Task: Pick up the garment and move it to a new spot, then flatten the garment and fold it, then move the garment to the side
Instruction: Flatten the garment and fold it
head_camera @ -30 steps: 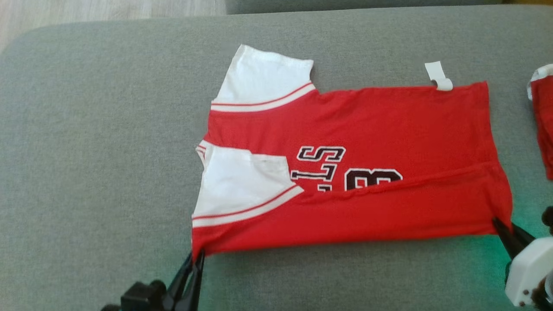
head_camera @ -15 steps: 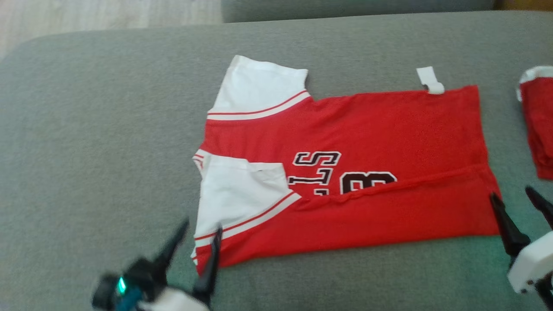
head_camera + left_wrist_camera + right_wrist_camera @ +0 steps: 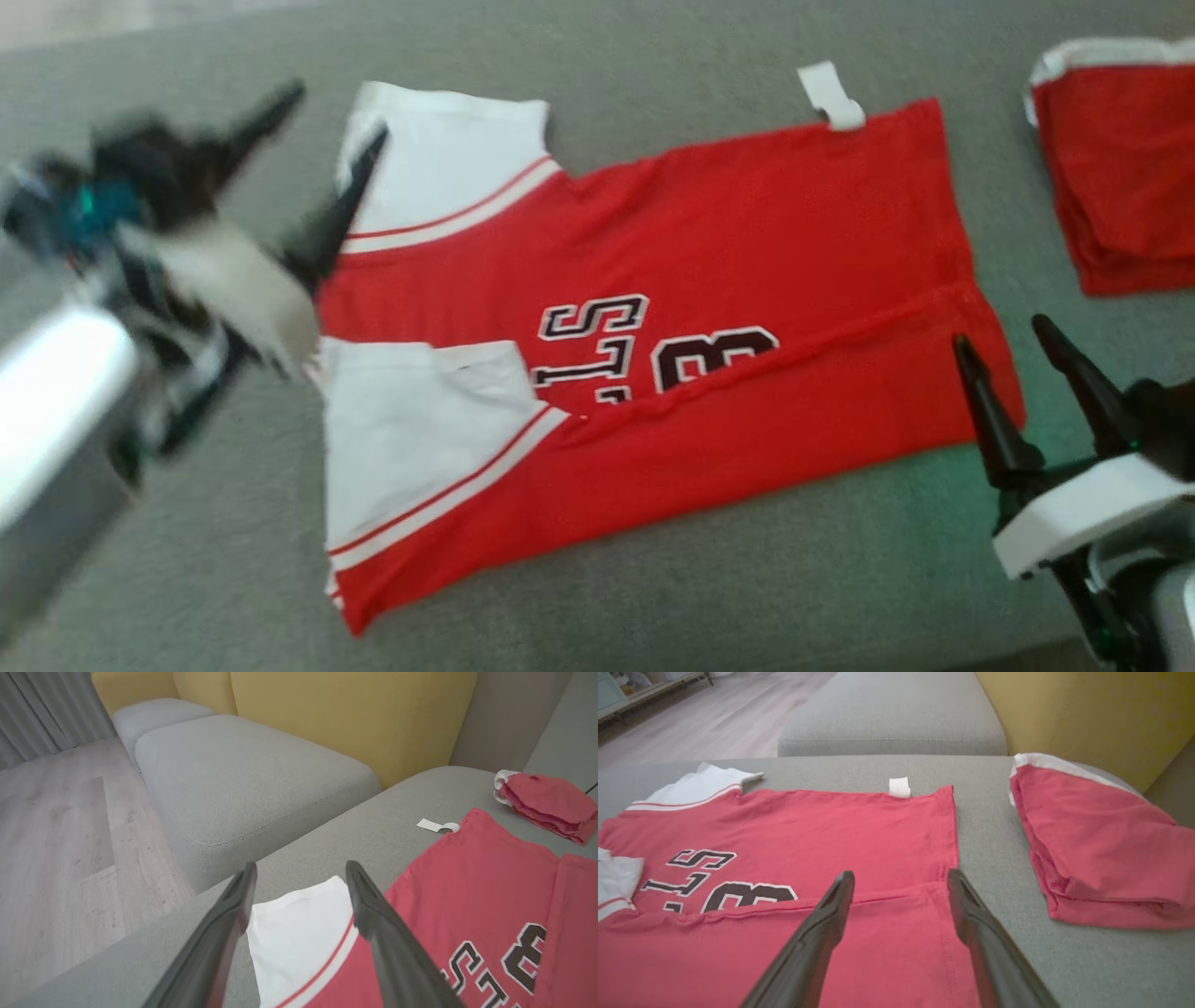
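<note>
The garment point(image 3: 747, 233) is a red jersey with white sleeves and dark lettering. It lies flat on the grey cushion point(image 3: 653, 579), its near long edge folded over the lettering. My left gripper point(image 3: 338, 112) hovers open over the far white sleeve point(image 3: 299, 933), blurred with motion. My right gripper point(image 3: 997, 329) stands open above the jersey's hem corner point(image 3: 901, 933), nothing between its fingers. A white tag point(image 3: 829, 93) sticks out at the far hem.
A second red garment point(image 3: 1120, 159), folded, lies on the cushion to the right point(image 3: 1106, 844). A lighter grey cushion point(image 3: 243, 779) and yellow backrests point(image 3: 355, 714) lie beyond. Wooden floor point(image 3: 51, 826) is past the cushion's left edge.
Both grippers have opened and let go of the jersey's near edge. My left gripper has swung up to the far sleeve. The camera has shifted as well.
</note>
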Controlling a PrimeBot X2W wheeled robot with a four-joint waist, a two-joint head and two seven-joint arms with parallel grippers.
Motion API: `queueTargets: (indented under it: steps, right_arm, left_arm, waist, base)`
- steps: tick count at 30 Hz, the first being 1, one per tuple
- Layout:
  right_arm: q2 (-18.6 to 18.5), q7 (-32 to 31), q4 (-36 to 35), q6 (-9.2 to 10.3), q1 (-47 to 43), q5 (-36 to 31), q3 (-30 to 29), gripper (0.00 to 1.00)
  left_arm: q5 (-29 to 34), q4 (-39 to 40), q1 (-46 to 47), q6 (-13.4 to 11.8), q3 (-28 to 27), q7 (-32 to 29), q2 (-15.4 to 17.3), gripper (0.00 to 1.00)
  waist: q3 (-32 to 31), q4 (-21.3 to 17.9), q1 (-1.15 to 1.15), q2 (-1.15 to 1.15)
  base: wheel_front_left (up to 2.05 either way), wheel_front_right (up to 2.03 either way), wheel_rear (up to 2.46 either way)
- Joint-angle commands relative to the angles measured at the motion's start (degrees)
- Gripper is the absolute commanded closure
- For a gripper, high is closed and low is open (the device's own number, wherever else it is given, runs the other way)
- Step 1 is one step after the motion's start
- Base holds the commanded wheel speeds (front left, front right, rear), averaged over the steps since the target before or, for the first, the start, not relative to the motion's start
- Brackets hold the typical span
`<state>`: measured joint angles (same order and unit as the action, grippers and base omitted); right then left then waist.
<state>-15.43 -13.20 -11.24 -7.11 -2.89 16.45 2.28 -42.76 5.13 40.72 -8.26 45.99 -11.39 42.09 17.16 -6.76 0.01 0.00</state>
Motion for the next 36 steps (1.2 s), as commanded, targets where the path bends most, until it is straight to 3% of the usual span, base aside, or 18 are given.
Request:
queueTargets:
  steps: [1,4,9,16,29,30,31,32,36]
  right_arm:
    - [-0.78,1.02,-1.25,-0.37,1.90,-0.72,1.60,0.00]
    - [0.00,1.90,-0.18,-0.37,3.42,-0.62,2.93,0.00]
    - [0.72,2.73,2.16,-0.37,5.63,0.16,5.02,0.00]
    - [1.12,4.33,4.48,-0.37,8.04,0.68,6.03,0.00]
    - [1.62,6.34,6.75,-0.37,9.69,0.91,7.60,0.00]
    - [1.58,6.46,6.86,-0.37,9.79,0.95,7.61,0.00]
    - [1.52,6.48,6.90,-0.37,9.85,1.01,7.56,0.00]
    - [1.43,6.46,6.93,-0.37,9.94,1.08,7.46,0.00]
    - [0.86,6.45,6.88,-0.37,10.69,1.13,6.28,0.00]
  left_arm:
    - [-1.82,-1.22,6.06,2.96,-3.39,-3.72,2.70,0.00]
    - [-5.09,-6.51,12.80,8.93,-3.16,-10.33,2.86,0.00]
    - [-8.67,-15.67,20.67,12.97,-2.87,-19.61,3.16,0.00]
    - [-8.95,-24.50,26.57,14.39,-0.55,-29.32,4.87,0.00]
    - [-7.36,-31.07,28.11,15.32,1.90,-30.50,7.49,0.00]
    - [-8.07,-31.34,27.97,15.43,2.17,-30.87,7.54,0.29]
    - [-8.33,-31.16,27.98,15.49,2.43,-31.00,7.61,0.71]
    - [-8.89,-30.98,27.96,15.54,2.49,-31.02,7.58,0.96]
    - [-9.95,-29.99,28.34,15.67,3.15,-30.62,7.66,1.00]
  waist:
    - [3.45,-3.37,-0.01,0.00]
    - [5.53,-5.32,-0.01,0.00]
    - [7.89,-8.34,-0.01,0.00]
    - [10.86,-11.39,-0.01,0.00]
    - [13.73,-14.31,-0.01,0.00]
    - [13.98,-14.45,-0.01,0.00]
    - [14.09,-14.48,-0.01,0.00]
    - [14.19,-14.47,-0.01,0.00]
    - [13.85,-13.91,-0.01,0.00]
  base:
    - [0.00,0.00,0.00]
    - [0.00,0.00,0.00]
    - [0.00,0.00,0.00]
    - [0.00,0.00,0.00]
    - [0.00,0.00,0.00]
    - [0.00,0.00,0.00]
    - [0.00,0.00,0.00]
    - [0.00,0.00,0.00]
    - [0.00,0.00,0.00]
